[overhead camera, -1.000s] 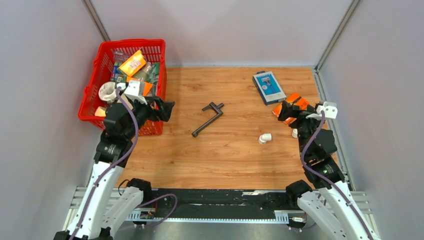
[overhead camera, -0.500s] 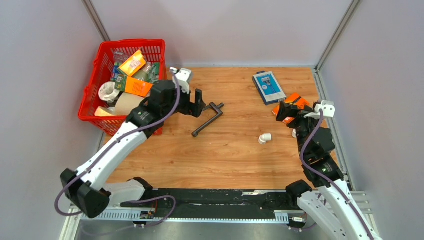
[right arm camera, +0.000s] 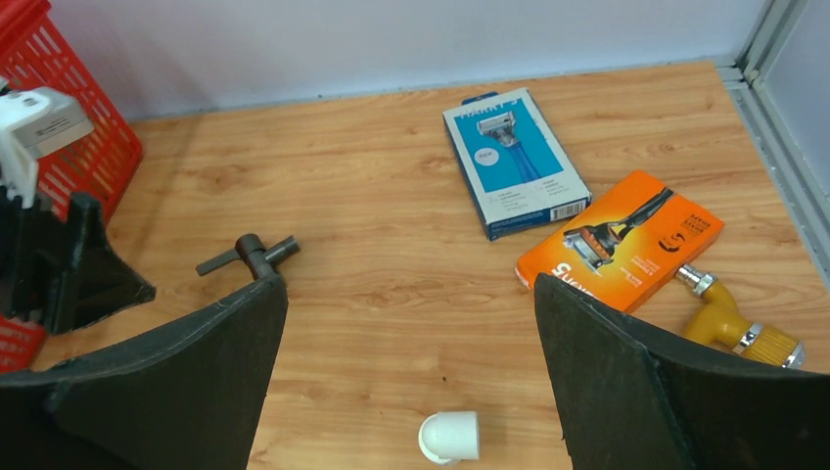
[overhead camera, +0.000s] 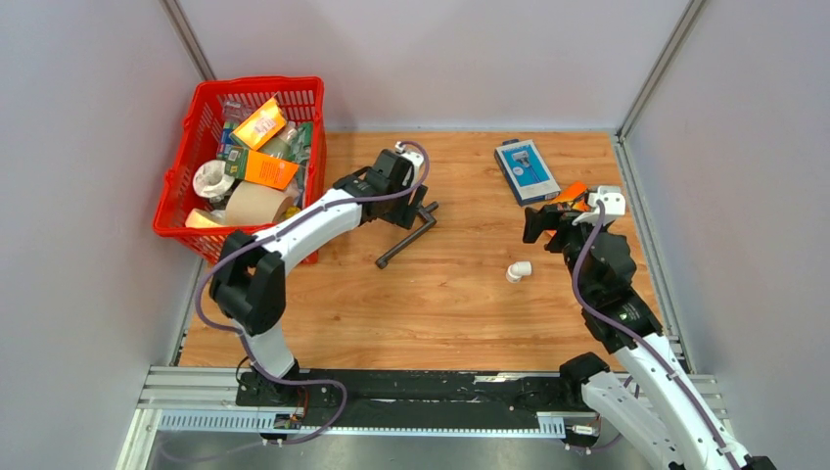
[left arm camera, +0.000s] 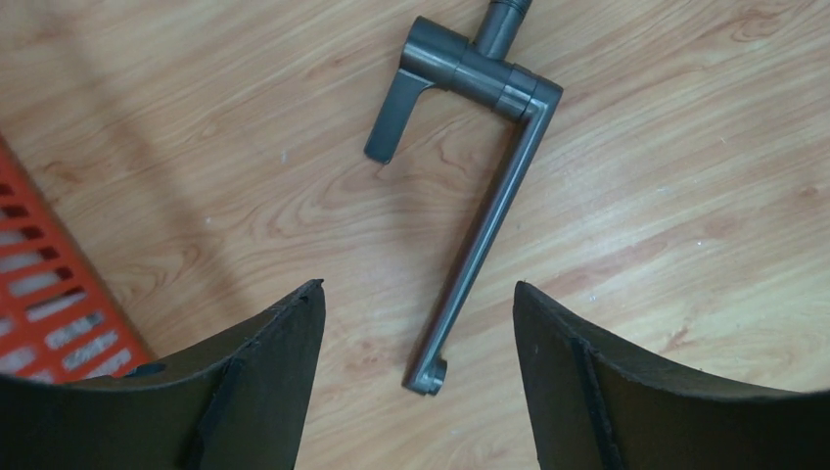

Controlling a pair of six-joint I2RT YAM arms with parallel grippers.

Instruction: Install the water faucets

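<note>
Dark matte metal faucet (left arm camera: 489, 211), thin rod w/ forked end, lies flat mid wood-grain tabletop (overhead camera: 460, 313). L jaws wide apart either side of rod tip, gripping nothing. White plastic elbow (right arm camera: 448, 436) at its 4 o'clock. R jaws wide apart, empty.

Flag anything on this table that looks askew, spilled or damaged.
Nothing looks spilled or broken. The dark faucet lies flat and diagonal on the table, not installed, with the white elbow fitting loose apart from it. The red basket is heaped untidily.
</note>
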